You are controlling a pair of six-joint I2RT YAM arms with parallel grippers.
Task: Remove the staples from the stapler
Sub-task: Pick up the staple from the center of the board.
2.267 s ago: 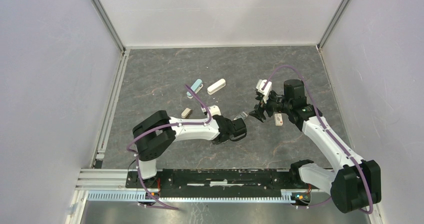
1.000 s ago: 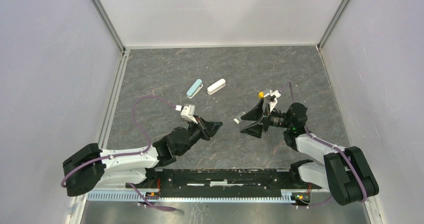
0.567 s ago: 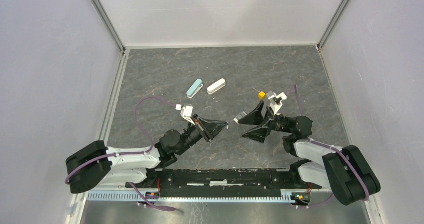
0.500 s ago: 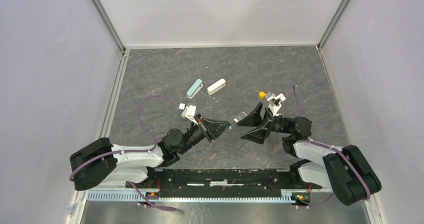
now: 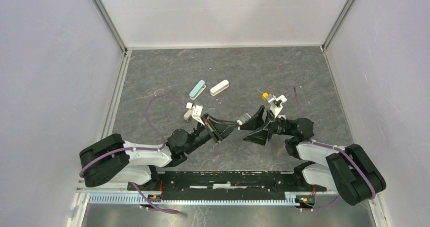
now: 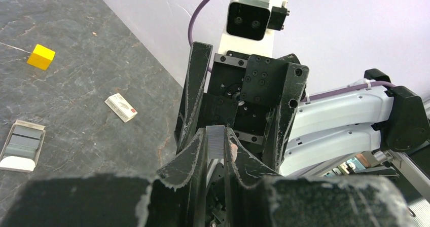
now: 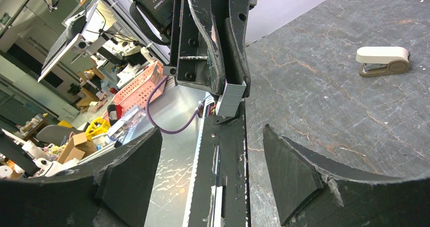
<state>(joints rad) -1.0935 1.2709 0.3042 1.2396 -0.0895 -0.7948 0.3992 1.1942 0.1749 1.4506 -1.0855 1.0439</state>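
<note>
The table (image 5: 162,70) is dark grey with a marbled pattern of pale and rusty veins, and the yellow cube (image 5: 265,96) is its one bright spot. Left of the cube are a teal stapler (image 5: 198,89) edged in white, an all-white stapler (image 5: 219,87) and a cream stapler (image 5: 188,115) with a brown base. Near the cube are a white packet (image 6: 121,107) marked red and an open white card box (image 6: 18,162) with grey staples inside. The staples (image 6: 215,141) are finely ridged silvery grey against the scuffed matt black of the left gripper (image 6: 215,135).
</note>
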